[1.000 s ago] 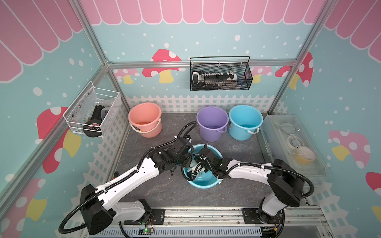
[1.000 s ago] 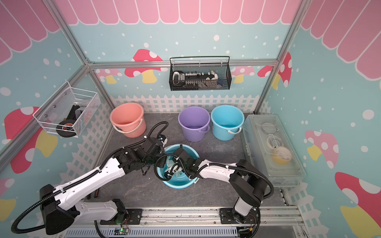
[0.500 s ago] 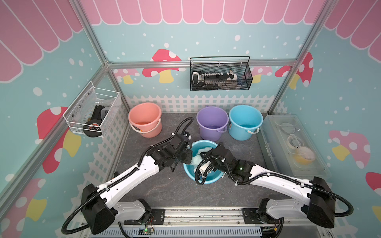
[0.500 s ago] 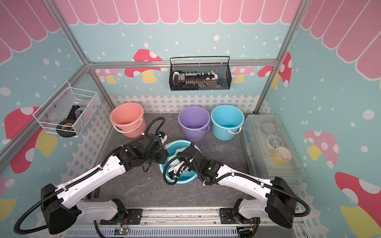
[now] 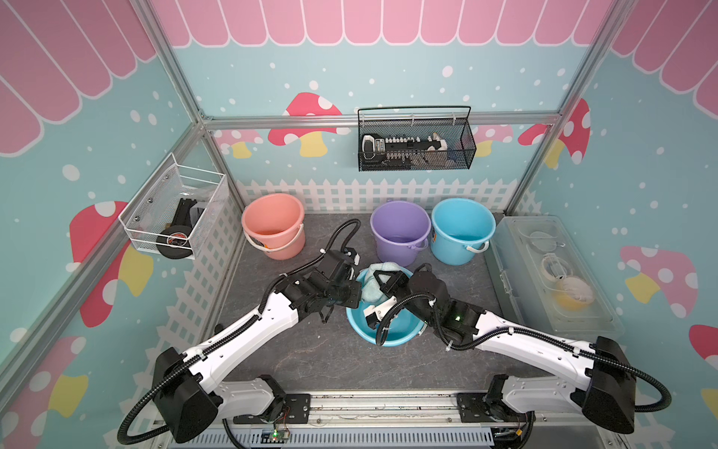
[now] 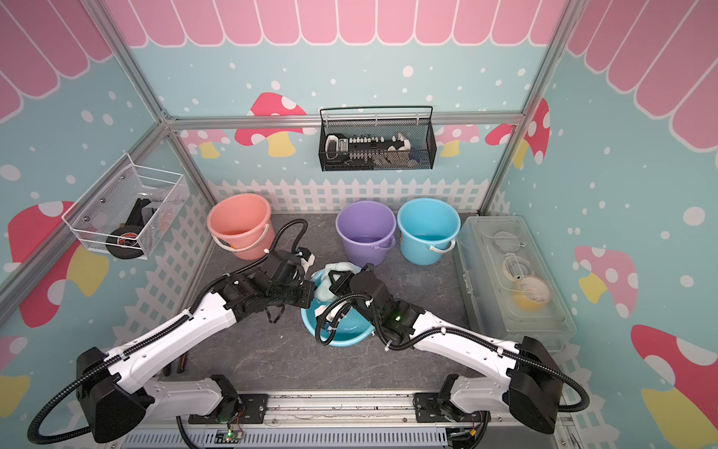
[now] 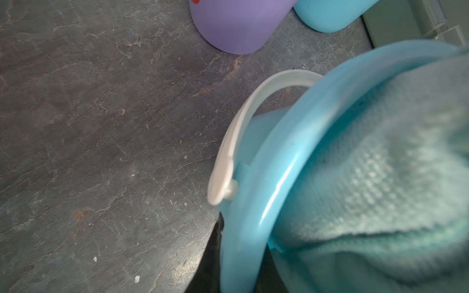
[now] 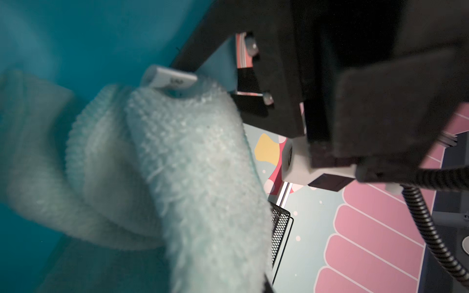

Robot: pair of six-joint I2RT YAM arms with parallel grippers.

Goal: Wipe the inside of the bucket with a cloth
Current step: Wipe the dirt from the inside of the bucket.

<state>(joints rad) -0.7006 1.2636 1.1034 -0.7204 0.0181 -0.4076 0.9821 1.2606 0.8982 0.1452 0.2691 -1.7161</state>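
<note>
Right wrist view: cloth [image 8: 177,165] fills the left and middle of the frame, pale mint, bunched into thick folds against the teal inner wall of the bucket [image 8: 38,38]. In both top views the cloth [image 5: 382,267] [image 6: 337,268] sits at the bucket's far rim, partly bulging over the edge.

Right gripper [image 5: 382,280] is pushed into that wad. Its fingertips are buried in fabric, so the pinch itself isn't visible, but the jaws are closed, probably on the cloth.

Left gripper [image 5: 354,289] is at the bucket's left rim. Left wrist view shows the rim [image 7: 279,177] running between its dark fingers, which are clamped on it right by the white handle [image 7: 241,121] pivot.

Bucket [image 5: 404,332] is mid-table on the grey slab [image 5: 311,357], near the purple bucket [image 5: 400,229]. A second blue bucket [image 5: 462,229] stands just beside that, and a salmon bucket [image 5: 272,225] back left.

Clear lidded box [image 5: 544,272] runs along the right wall. Black mesh basket [image 5: 415,144] hangs on the back wall, white wire basket [image 5: 175,210] on the left wall.
</note>
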